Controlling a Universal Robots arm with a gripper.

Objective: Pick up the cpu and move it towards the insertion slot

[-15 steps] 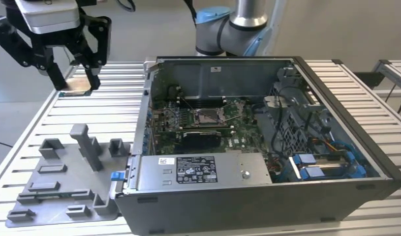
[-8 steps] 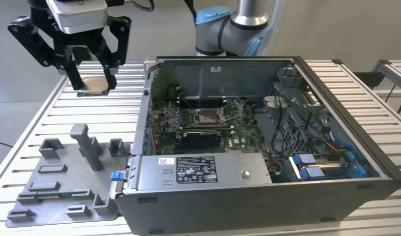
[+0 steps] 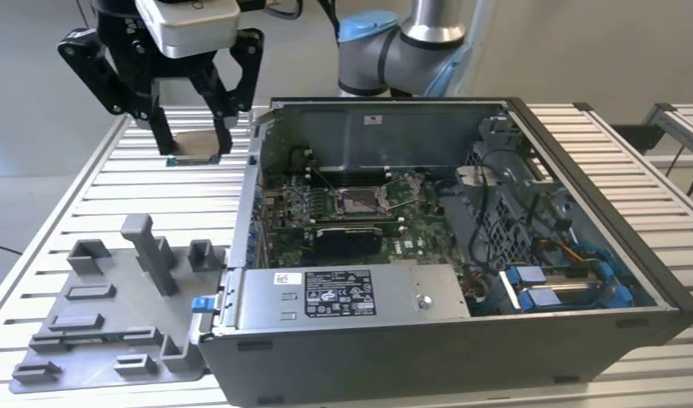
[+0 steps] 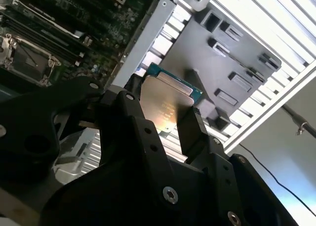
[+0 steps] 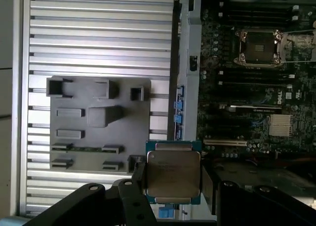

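- In the exterior view, the cpu (image 3: 196,141) is seen clamped between the two fingers of the gripper (image 3: 194,150). It is outside the computer case (image 3: 437,357), just beside the case's side wall on the exterior view's left, and is judged to be lifted off the slatted table (image 3: 187,200). The insertion slot (image 3: 358,201) lies inside the case, well apart from the chip.
- In the second wrist view, the cpu (image 4: 165,105) is gripped at two opposite edges by the black fingers (image 4: 190,132). The grey fixture plate (image 4: 237,63) lies beyond it, outside the case.
- In the first wrist view, the cpu (image 5: 173,174) is held outside the case wall, and the insertion slot (image 5: 259,47) is seen within the case. The pick-up is judged done and the carry is in hand. The travel to the slot is judged to call for clearance over the case wall, with the chip kept level.
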